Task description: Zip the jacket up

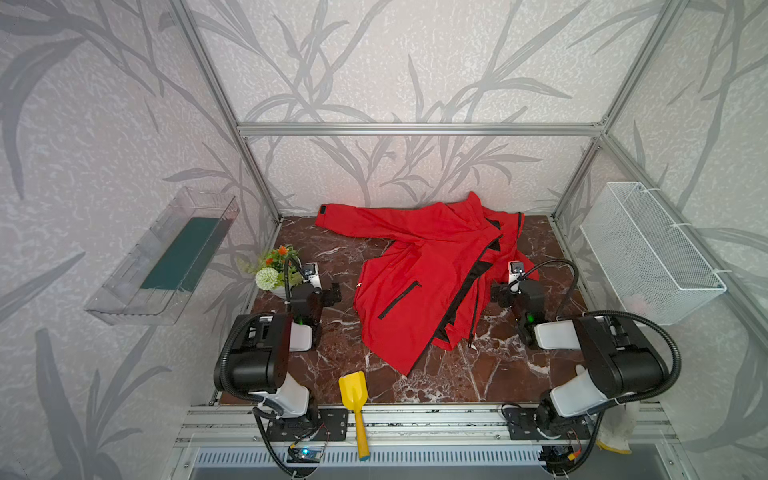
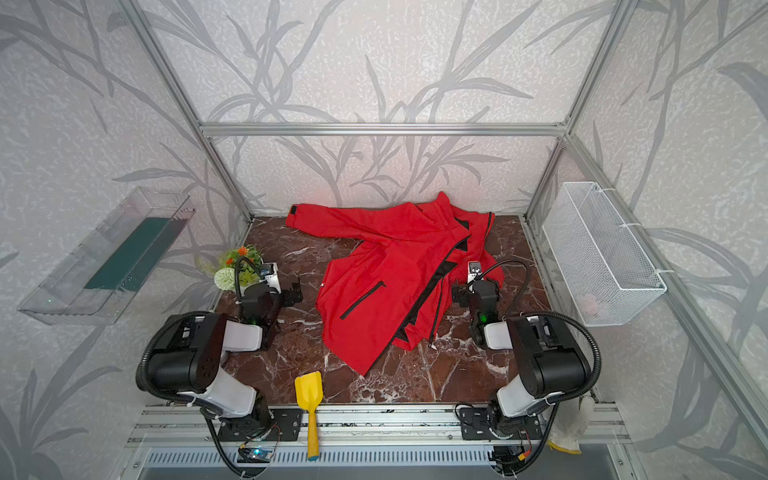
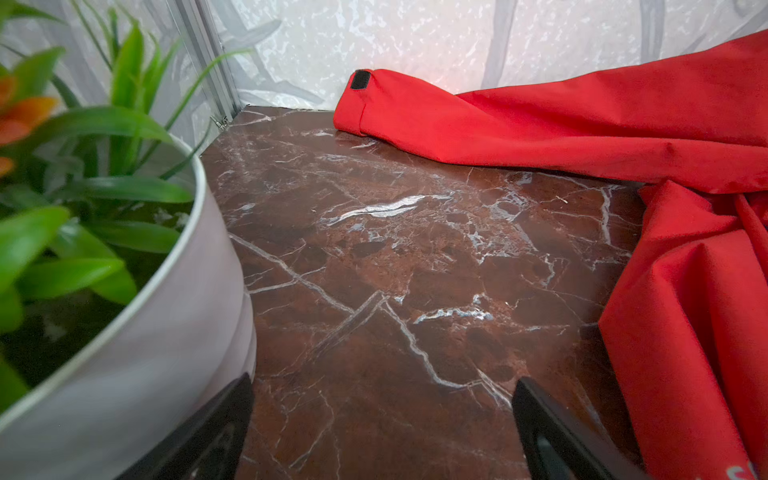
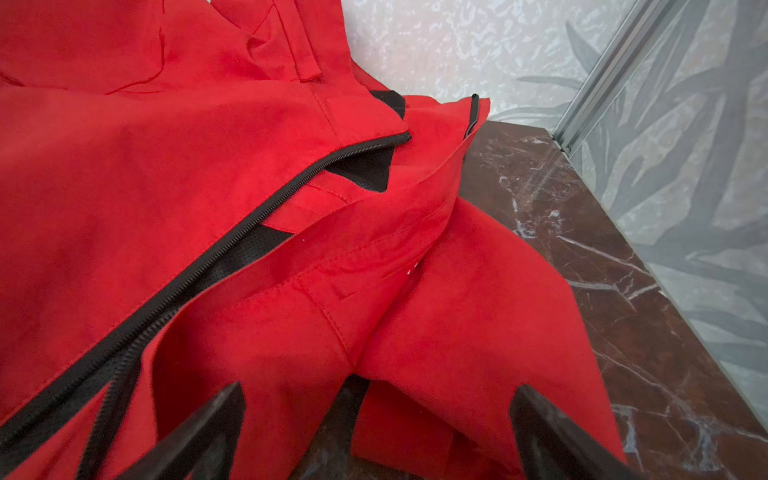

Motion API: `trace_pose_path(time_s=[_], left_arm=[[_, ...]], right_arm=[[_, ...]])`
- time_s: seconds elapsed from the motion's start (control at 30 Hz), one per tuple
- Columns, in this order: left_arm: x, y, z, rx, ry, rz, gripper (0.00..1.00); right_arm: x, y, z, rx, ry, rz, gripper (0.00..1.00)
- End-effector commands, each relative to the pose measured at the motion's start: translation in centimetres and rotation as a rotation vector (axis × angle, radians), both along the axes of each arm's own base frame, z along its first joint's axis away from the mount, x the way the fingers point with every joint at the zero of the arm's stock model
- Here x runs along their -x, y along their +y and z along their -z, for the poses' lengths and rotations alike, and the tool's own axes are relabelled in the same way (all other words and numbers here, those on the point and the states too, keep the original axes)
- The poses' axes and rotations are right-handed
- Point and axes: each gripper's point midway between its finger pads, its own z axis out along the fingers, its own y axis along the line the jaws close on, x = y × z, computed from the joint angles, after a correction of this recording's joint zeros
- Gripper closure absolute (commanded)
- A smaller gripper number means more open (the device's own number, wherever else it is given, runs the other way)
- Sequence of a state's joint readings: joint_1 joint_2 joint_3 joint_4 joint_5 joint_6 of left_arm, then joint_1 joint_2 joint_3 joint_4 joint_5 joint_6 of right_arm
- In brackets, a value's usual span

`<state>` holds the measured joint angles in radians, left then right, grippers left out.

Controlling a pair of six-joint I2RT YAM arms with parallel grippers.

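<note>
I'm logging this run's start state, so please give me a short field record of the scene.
jacket: red, lying rumpled on table
zipper: undone, black lining showing
left gripper: open, empty, between plant and jacket
right gripper: open, empty, at jacket's right edge
scoop: yellow, at table's front edge
basket: white wire, on right wall
tray: clear, on left wall
</note>
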<state>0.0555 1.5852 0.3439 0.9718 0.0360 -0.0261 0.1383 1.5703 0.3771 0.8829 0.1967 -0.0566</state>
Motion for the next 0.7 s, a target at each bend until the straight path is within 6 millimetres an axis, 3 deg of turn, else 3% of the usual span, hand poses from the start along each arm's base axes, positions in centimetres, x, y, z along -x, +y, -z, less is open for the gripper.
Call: trace_pose_path(time_s=[0.0, 0.17, 0.27, 0.67], left_arm=[[-0.6, 0.0, -1.5, -0.008, -0.041, 0.008, 0.01], [-0.6, -0.1, -1.5, -0.007, -0.041, 0.009, 0.01], [-0.7, 1.0, -1.4, -0.007, -0.030, -0.055, 0.01], [-0.7, 1.0, -1.4, -0.007, -0.030, -0.055, 0.01]], right_arm=[[-0.5, 0.0, -1.3, -0.010, -0.033, -0.002, 0.01], [-0.5, 0.0, -1.3, -0.009, -0.034, -0.002, 0.01], [-0.5, 0.1, -1.3, -0.009, -0.034, -0.003, 0.01], [-0.5, 0.1, -1.3, -0.009, -0.034, -0.003, 0.01]])
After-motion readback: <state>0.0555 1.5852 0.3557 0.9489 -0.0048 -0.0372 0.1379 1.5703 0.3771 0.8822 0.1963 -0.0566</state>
